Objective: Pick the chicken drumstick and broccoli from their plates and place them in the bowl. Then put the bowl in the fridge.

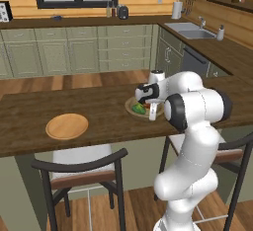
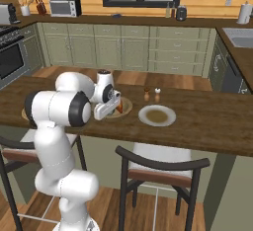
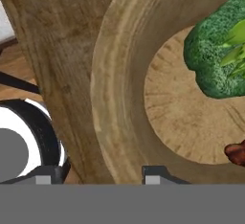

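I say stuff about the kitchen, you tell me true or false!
1. The broccoli is in the bowl. True.
2. The drumstick is on the wooden plate. False: that plate is bare; the drumstick lies in the bowl.
3. The bowl stands on the counter. True.
4. The drumstick lies on top of the broccoli. False: they lie apart on the bowl's bottom.
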